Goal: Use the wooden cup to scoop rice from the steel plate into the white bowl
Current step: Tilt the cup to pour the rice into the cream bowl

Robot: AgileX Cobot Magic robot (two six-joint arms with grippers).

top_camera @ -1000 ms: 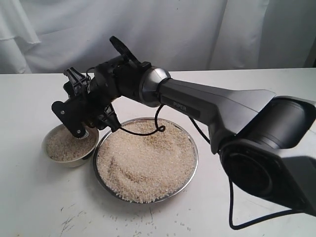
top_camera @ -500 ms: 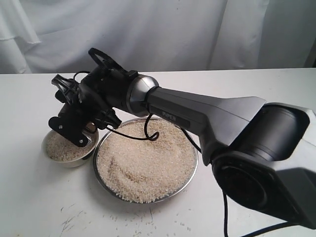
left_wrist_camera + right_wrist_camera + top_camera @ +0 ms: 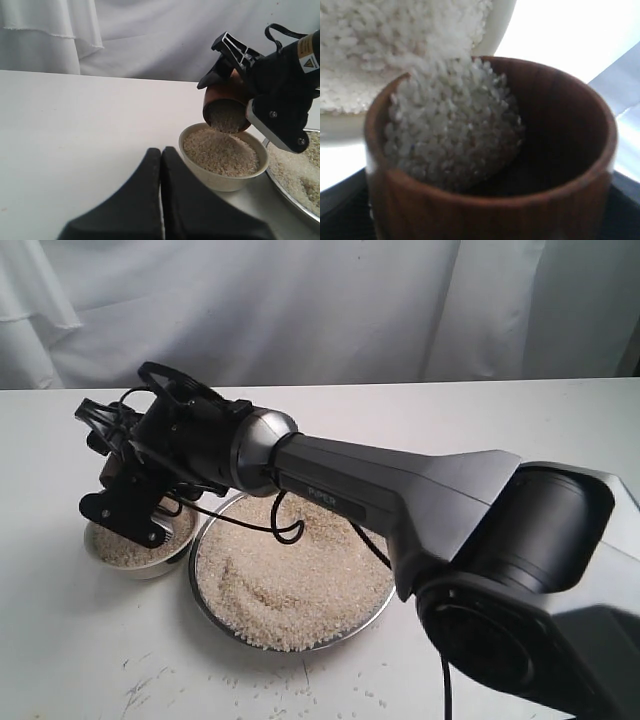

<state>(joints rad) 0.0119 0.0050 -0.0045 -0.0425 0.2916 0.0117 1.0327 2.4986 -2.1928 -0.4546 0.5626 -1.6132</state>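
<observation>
My right gripper (image 3: 115, 475) has reached across to the left and is shut on the wooden cup (image 3: 226, 96), which is tipped mouth-down over the white bowl (image 3: 220, 181). Rice (image 3: 450, 125) slides from the cup's lip (image 3: 485, 197) into the bowl, which holds a heap of grains (image 3: 220, 150). The steel plate (image 3: 397, 562) sits just right of the white bowl (image 3: 130, 568) and is full of rice (image 3: 300, 575). My left gripper (image 3: 161, 167) hovers well above the table near the bowl, shut and holding nothing.
Loose grains (image 3: 300, 695) lie scattered on the white table in front of the plate. A black cable (image 3: 285, 530) loops down from the right arm over the plate's rice. A white curtain (image 3: 350, 300) hangs behind the table.
The right arm has shifted slightly and turned over the bowl, and the cup has tipped further.
</observation>
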